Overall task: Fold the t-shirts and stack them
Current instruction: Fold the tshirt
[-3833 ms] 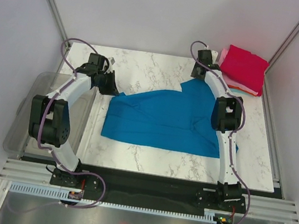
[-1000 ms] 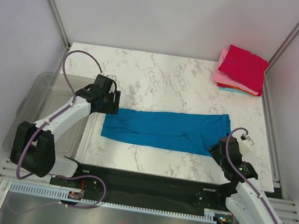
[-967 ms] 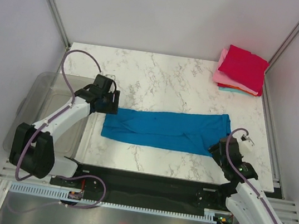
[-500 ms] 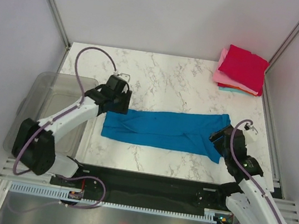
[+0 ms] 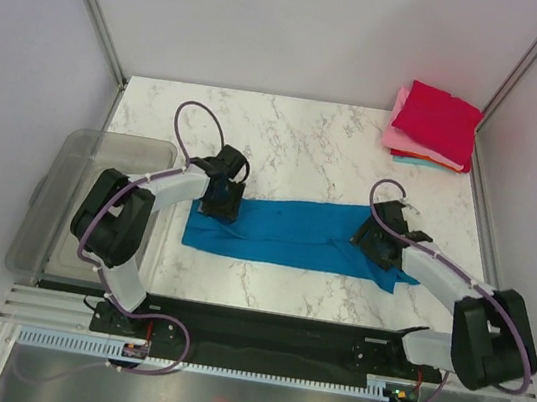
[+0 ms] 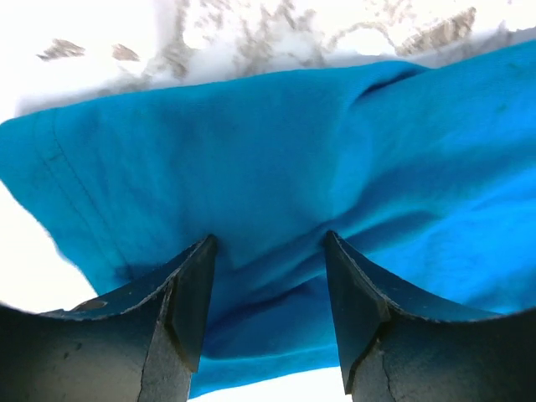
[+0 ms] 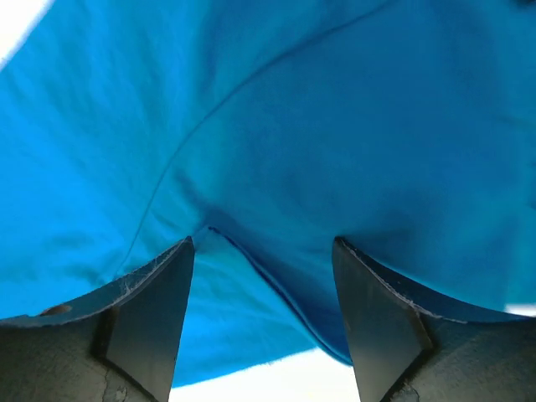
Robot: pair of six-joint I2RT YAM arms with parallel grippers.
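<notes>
The blue t-shirt [image 5: 289,234] lies as a long folded band across the near middle of the marble table [image 5: 299,135], its long edges running left to right; open marble stretches behind it, with a narrower strip in front; the clear plastic bin [image 5: 53,219] sits off the left edge. The left gripper [image 5: 221,197] presses on the band's left end and the right gripper [image 5: 372,239] on its right end, each spread wide with smooth, lightly creased cloth between the fingers [image 6: 188,293]. The stack of folded t-shirts [image 5: 434,125], red on top, sits at the far right corner, well apart.

Table [image 5: 299,135]: white marble top, mid-scene.
Bin [image 5: 59,192]: clear grey plastic, left, just beside the table's edge.
Rail [image 5: 270,329]: black, along the table's near edge.
Walls [image 5: 305,25]: plain white, far, left and right.
</notes>
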